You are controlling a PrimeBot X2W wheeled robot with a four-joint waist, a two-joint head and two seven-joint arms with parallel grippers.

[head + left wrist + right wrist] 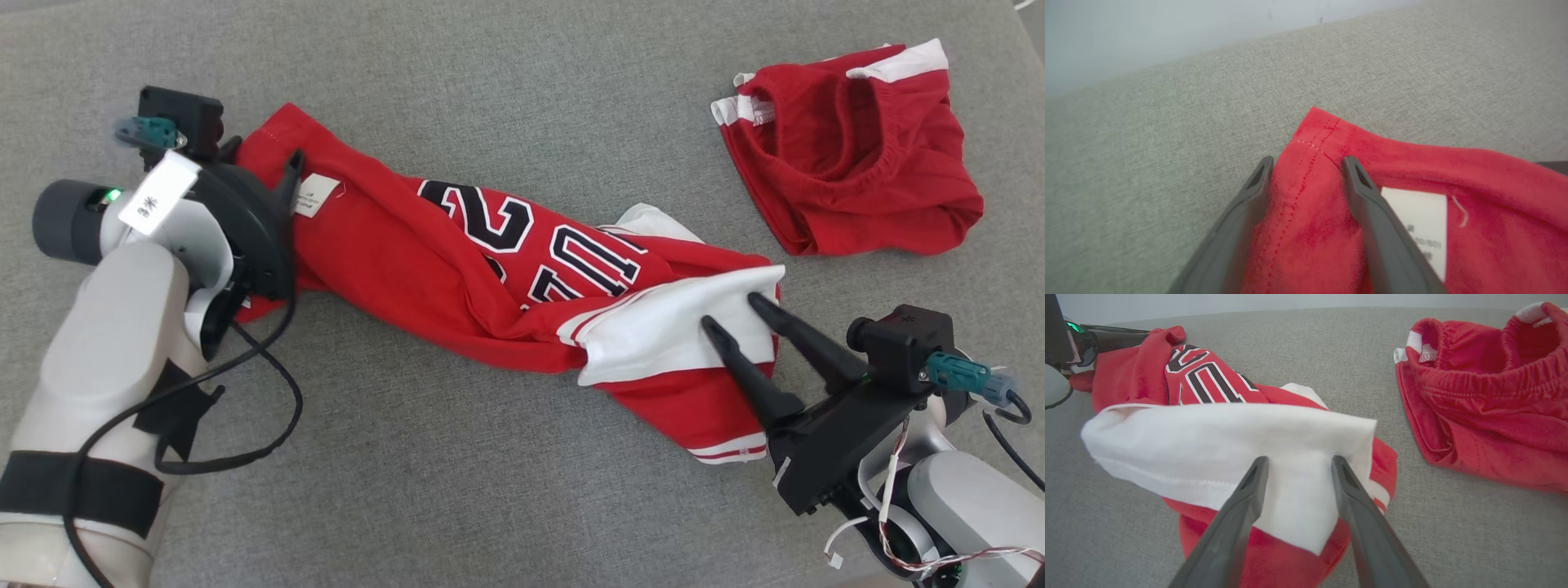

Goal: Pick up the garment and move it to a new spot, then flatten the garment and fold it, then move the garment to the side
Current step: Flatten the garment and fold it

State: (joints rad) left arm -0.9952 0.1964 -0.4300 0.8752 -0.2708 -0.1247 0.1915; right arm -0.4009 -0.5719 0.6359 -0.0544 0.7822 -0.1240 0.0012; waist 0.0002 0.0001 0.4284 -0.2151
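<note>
— Grey woven cushion (490, 506), bare on the robot's side of the jersey (392, 245). Which step is logged?

— Flattening, by my judgement. The jersey lies twisted like a rope across the cushion, its number print half buried, and it is not yet spread.

— Nearest item?

— A loose black cable (277, 408) loops off the left forearm, just short of the jersey. It is a possible snag.

— Grippers?

— The right gripper (729, 310) is at the jersey's nearer end. Its fingers are spread, with the tips resting on the white panel (669, 327). The right wrist view shows that panel lying between and under the fingers, with nothing pinched. The left gripper (1307, 160) is at the jersey's other end. Its fingers are likewise spread, astride the stitched hem corner (1316, 122) and just beside the care label (314, 196). Neither end is gripped.

— What does the next move require?

— Judged: both pairs of fingers close on their ends, then draw apart along the jersey's length to take out the twist. The white panel is doubled over, so a pinch there may catch more than one layer.

— Room and edges?

— There is ample bare cushion on the near side of the jersey and around its hem corner. Beyond the jersey's panel end, well apart, red shorts (857, 180) lie bunched, and spreading that way risks overlap. Farthest out, past the hem corner, the cushion ends against a pale wall (1167, 24).
</note>
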